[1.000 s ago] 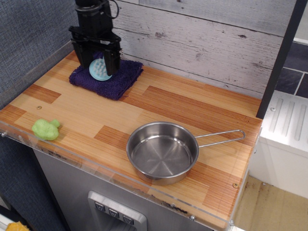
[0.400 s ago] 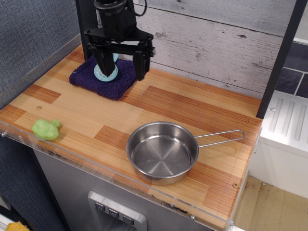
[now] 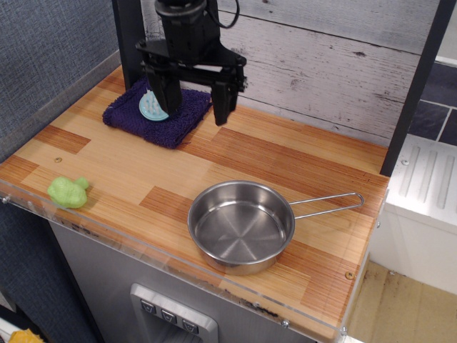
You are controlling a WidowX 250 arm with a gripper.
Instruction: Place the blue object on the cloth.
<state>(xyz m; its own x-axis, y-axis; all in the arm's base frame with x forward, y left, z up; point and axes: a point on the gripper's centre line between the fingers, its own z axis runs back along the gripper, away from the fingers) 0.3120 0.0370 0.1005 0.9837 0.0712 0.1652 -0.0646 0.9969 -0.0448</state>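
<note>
No brand, label or readable writing showed anywhere in the frame. Counted: one gripper, one blue brush, one cloth, one green toy, one steel pan, and three small buttons on a grey panel.

The black gripper (image 3: 197, 107) hung in the upper left-centre of the frame, its two fingers (image 3: 222, 106) spread wide apart and holding nothing. One finger stood over the right part of the cloth, the other past the cloth's right edge above the bare wood.

The blue object (image 3: 150, 108), a round light-blue scrub brush with nubby bristles, lay on the cloth (image 3: 146, 123) in the upper left of the frame. The left finger hid its right side, so its handle could not be made out. The cloth, a dark purple fuzzy towel, lay flat on the wooden countertop (image 3: 257, 161) near the back wall of whitewashed planks.

The green lumpy toy (image 3: 68, 191) sat alone near the left front edge of the counter, well apart from the cloth. The steel pan (image 3: 241, 226) rested in the lower centre, empty, its wire loop handle (image 3: 327, 203) pointing toward the right of the frame. Below the counter's front edge, at the bottom of the frame, the grey panel carried its three buttons (image 3: 168, 316) in a row.
</note>
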